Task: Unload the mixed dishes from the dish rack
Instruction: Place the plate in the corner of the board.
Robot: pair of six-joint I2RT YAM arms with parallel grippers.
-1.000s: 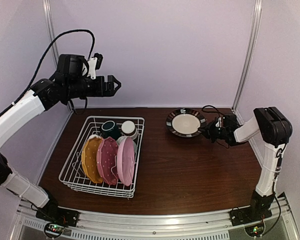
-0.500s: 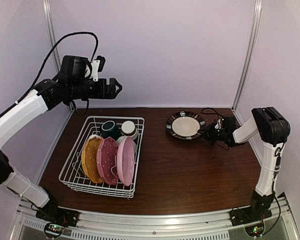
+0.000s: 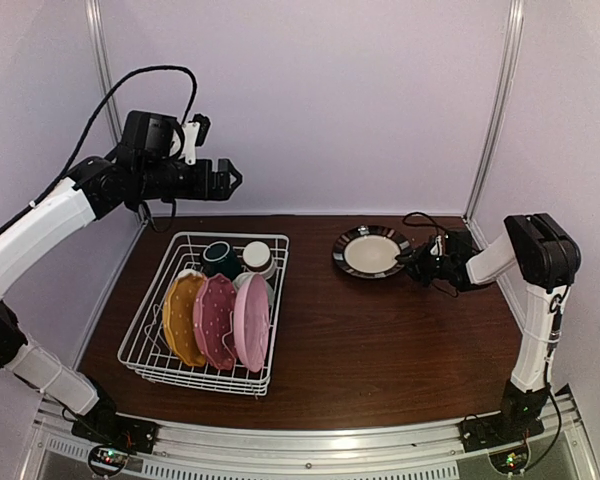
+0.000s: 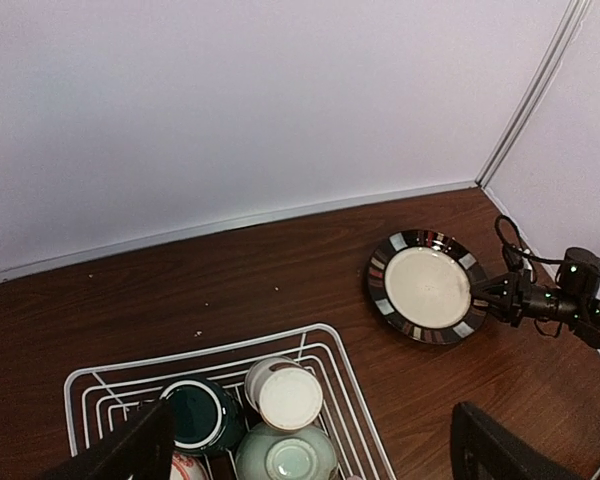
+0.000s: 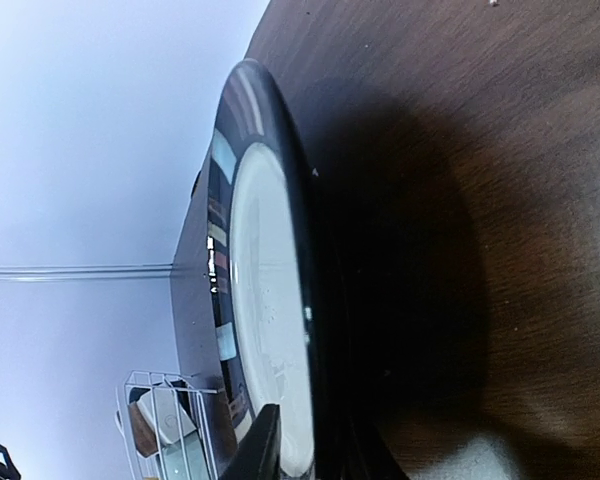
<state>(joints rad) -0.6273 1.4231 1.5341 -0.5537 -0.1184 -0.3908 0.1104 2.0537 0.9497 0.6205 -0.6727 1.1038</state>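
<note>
The white wire dish rack (image 3: 279, 290) holds a yellow plate (image 3: 183, 318), a red-pink dotted plate (image 3: 216, 320) and a light pink plate (image 3: 251, 322) on edge. Behind them lie a dark green cup (image 3: 220, 258) and a beige cup (image 3: 258, 256). A dark-rimmed plate (image 3: 371, 251) lies flat on the table at the back right. My right gripper (image 3: 412, 262) straddles its right rim with the jaws slightly apart. High above the rack's back, my left gripper (image 3: 230, 176) hangs wide open and empty. In its wrist view I look down on the green cup (image 4: 198, 415), a pale green bowl (image 4: 287, 458) and the plate (image 4: 427, 287).
Pale walls and metal corner posts (image 3: 495, 110) close in the back and sides. The rack sits left of centre. Bare brown table (image 3: 390, 340) stretches from its right side to the right arm's base.
The dark-rimmed plate has come down from a slight tilt to lie flat. My right jaws have parted a little at its rim. The left gripper has shifted slightly downward.
</note>
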